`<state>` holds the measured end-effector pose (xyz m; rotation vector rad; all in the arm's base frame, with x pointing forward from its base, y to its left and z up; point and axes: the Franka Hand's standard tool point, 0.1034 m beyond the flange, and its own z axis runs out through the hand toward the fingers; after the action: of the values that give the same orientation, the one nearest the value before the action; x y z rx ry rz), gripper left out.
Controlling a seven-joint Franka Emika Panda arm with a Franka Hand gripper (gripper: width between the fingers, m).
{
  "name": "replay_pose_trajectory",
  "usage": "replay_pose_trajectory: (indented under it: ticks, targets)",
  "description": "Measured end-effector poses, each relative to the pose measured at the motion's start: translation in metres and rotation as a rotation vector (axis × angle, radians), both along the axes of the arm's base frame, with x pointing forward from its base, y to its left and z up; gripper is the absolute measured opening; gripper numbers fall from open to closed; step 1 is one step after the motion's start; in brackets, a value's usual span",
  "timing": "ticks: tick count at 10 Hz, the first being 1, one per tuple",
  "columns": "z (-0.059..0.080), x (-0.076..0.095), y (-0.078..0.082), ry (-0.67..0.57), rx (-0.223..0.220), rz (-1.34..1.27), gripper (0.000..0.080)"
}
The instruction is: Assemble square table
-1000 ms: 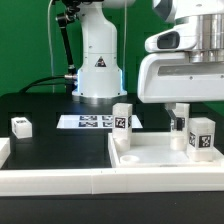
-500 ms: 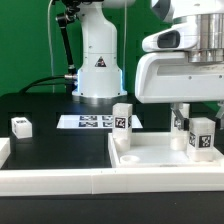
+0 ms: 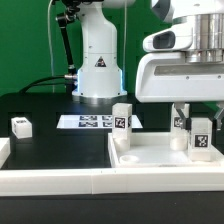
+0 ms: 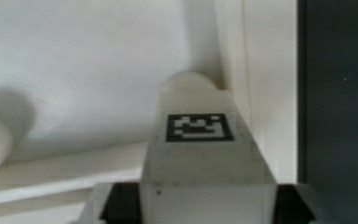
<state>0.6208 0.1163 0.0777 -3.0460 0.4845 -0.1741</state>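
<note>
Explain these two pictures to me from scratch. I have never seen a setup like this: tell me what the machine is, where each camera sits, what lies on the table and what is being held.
The machine is a robot arm ending in a two-finger gripper. The exterior view comes from a camera standing off the arm; the wrist view comes from a camera on the arm's wrist, looking down past the fingers. On the black table lies a white square tabletop. Two legs stand on it. The gripper holds a third leg upright at the near right corner; the wrist view shows that leg's tag close up. A fourth leg lies loose on the exterior view's left. The flat tagged sheet is the marker board.
</note>
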Motion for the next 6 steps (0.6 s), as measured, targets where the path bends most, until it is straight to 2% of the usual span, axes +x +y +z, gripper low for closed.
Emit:
replay_pose_trajectory:
  ticks: [4,6]
  targets:
    - [0.0001,0.0000,-0.0006,0.018,0.058,-0.460,0.0290]
    - [0.0001,0.0001,-0.0021,0.034,0.105,-0.675,0.0290]
